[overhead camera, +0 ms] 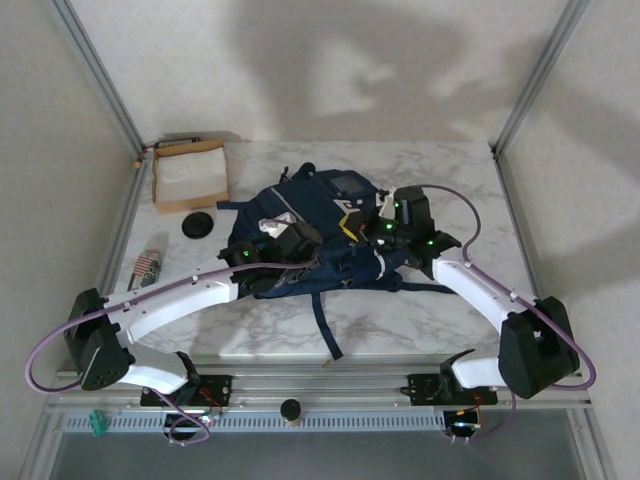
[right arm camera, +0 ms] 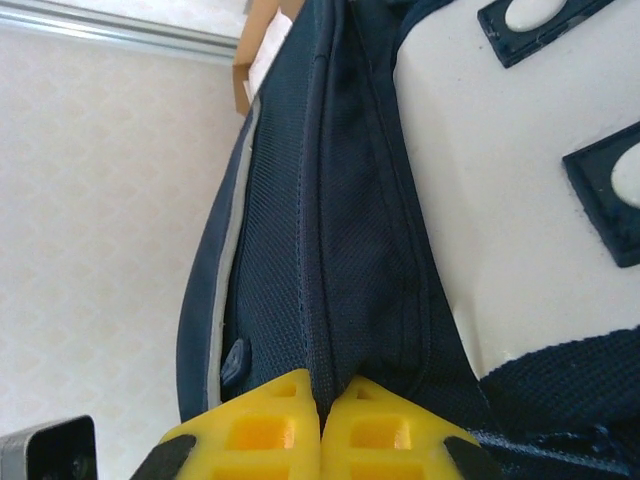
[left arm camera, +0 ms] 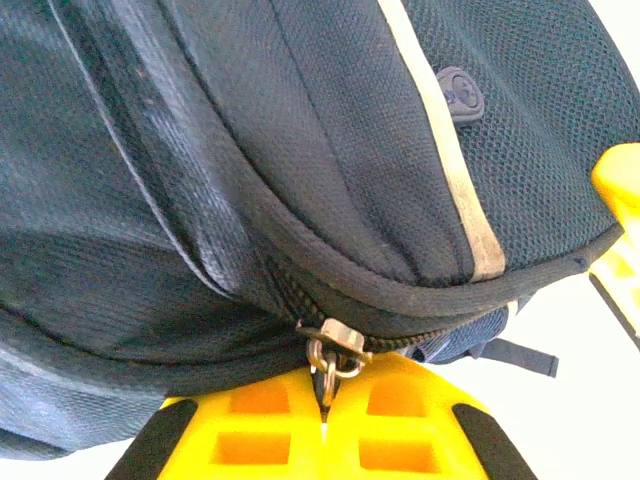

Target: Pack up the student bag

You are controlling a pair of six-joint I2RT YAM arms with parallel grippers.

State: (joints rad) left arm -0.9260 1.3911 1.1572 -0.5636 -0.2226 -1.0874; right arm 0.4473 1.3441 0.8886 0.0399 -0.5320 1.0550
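The student bag (overhead camera: pixel 325 215), navy blue with a pale stripe, lies in the middle of the marble table. At its left side my left gripper (overhead camera: pixel 303 241) presses in. In the left wrist view the left gripper (left arm camera: pixel 327 392) is shut on the metal zipper pull (left arm camera: pixel 338 352) at the edge of the front pocket, just under the pale stripe (left arm camera: pixel 455 180). My right gripper (overhead camera: pixel 374 231) is at the bag's right side. In the right wrist view that gripper (right arm camera: pixel 322 392) is shut on a ridge of the bag's navy fabric (right arm camera: pixel 350 250) beside a white patch (right arm camera: pixel 510 200).
A shallow brown cardboard box (overhead camera: pixel 190 176) with white contents stands at the back left. A black round disc (overhead camera: pixel 198 224) and a flag-patterned item (overhead camera: pixel 147 268) lie left of the bag. A dark strap (overhead camera: pixel 327 330) trails toward the front edge. Metal frame posts (overhead camera: pixel 100 80) flank the table.
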